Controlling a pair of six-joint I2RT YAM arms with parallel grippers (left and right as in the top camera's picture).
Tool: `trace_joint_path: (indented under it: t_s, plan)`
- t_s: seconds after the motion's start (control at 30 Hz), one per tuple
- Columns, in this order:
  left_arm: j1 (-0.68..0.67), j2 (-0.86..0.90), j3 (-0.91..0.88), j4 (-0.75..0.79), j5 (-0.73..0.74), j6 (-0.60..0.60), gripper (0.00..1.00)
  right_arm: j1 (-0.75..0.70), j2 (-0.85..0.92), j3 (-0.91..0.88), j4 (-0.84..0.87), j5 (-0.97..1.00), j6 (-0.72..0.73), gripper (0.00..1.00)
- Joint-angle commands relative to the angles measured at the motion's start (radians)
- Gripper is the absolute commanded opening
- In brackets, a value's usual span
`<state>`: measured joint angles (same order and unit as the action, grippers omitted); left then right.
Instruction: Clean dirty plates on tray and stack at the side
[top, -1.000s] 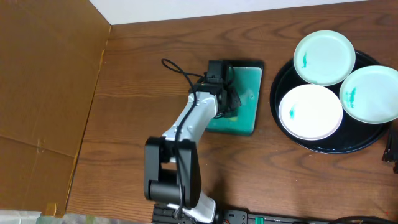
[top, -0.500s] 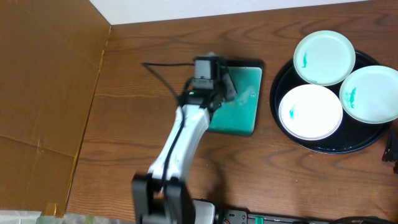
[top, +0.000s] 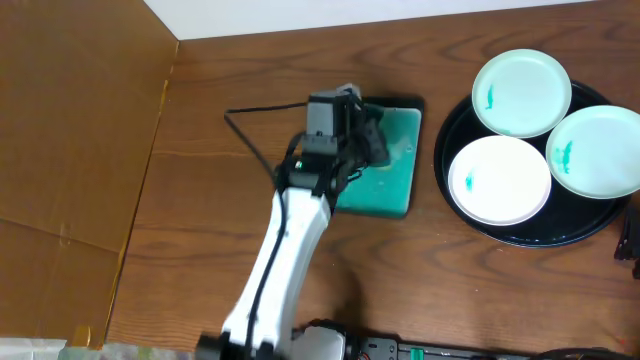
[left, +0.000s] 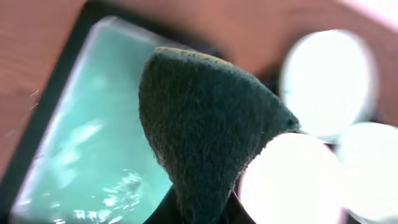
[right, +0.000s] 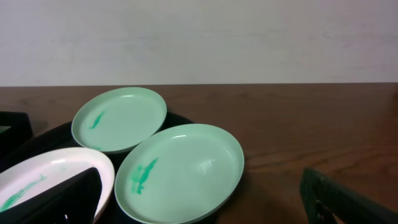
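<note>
Jaws of the left gripper (top: 368, 140) were pressed together on one dark green scouring pad (left: 205, 124), pinched at its lower end so that the pad stood up in front of the wrist camera. In the overhead view that gripper hung over the far left part of one rectangular black-rimmed dish (top: 395, 175) with a teal inside, which sat on the wooden surface (top: 220, 230) left of the tray (top: 540, 238). Whether the pad touched the dish could not be told.

Jaws of the right gripper (right: 200, 186) were spread wide with nothing between them, near the right edge of the tray.

Three plates, one white and two pale green, lay on the one round black tray at the right of the surface, none stacked. The far plate (top: 521, 92) overhung the tray's far rim, the right plate (top: 598, 152) sat just beside it, and the near plate (top: 499, 180) lay to the left, its rim close against the other two. Each plate carried one small teal smear left of its middle, three smears in all.

One black cable (top: 250, 130) looped off the left arm, and brown cardboard (top: 70, 150) covered the left side.
</note>
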<state>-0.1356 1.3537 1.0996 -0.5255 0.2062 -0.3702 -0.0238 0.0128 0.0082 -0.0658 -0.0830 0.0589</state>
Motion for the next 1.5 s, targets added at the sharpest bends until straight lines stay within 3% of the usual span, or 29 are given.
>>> trace_joint_path:
  t_s: [0.0, 0.3, 0.53, 0.63, 0.8, 0.9, 0.97, 1.1, 1.17, 1.27, 1.33, 1.4, 1.47]
  plan:
    - [-0.100, -0.037, 0.012, -0.028, 0.082, -0.019, 0.07, 0.007, -0.002, -0.003, -0.002, -0.007, -0.012, 0.99]
    - [-0.389, 0.177, -0.018, 0.212, 0.068, -0.073, 0.07, 0.007, -0.002, -0.003, -0.002, -0.007, -0.012, 0.99]
    - [-0.480, 0.362, -0.018, 0.301, -0.106, -0.076, 0.07, 0.007, -0.002, -0.003, 0.036, -0.050, 0.045, 0.99]
    - [-0.494, 0.422, -0.018, 0.334, -0.106, -0.116, 0.07, 0.007, -0.002, -0.003, 0.200, -0.087, 0.231, 0.99]
    - [-0.500, 0.448, -0.018, 0.391, -0.101, -0.146, 0.08, 0.007, -0.002, -0.001, 0.505, -0.098, 0.244, 0.99]
    - [-0.509, 0.448, -0.018, 0.416, -0.102, -0.197, 0.08, 0.007, 0.001, 0.039, 0.597, -0.103, 0.239, 0.99]
    - [-0.521, 0.448, -0.018, 0.417, -0.102, -0.231, 0.08, 0.007, 0.019, 0.117, 0.532, -0.103, 0.238, 0.99]
    - [-0.551, 0.449, -0.018, 0.416, -0.106, -0.279, 0.08, 0.007, 0.198, 0.438, 0.070, -0.127, 0.109, 0.99]
    - [-0.556, 0.449, -0.018, 0.415, -0.112, -0.279, 0.15, 0.007, 0.343, 0.608, -0.152, -0.132, 0.060, 0.99]
    - [-0.556, 0.451, -0.018, 0.410, -0.114, -0.279, 0.42, 0.007, 0.550, 0.817, -0.395, -0.175, 0.057, 0.99]
    - [-0.556, 0.451, -0.018, 0.407, -0.114, -0.279, 0.43, 0.007, 0.683, 0.922, -0.478, -0.283, 0.060, 0.99]
    - [-0.555, 0.451, -0.018, 0.408, -0.124, -0.278, 0.53, 0.007, 0.771, 0.969, -0.478, -0.401, 0.089, 0.99]
    - [-0.555, 0.449, -0.018, 0.409, -0.151, -0.277, 0.56, 0.007, 0.851, 0.980, -0.478, -0.554, 0.135, 0.99]
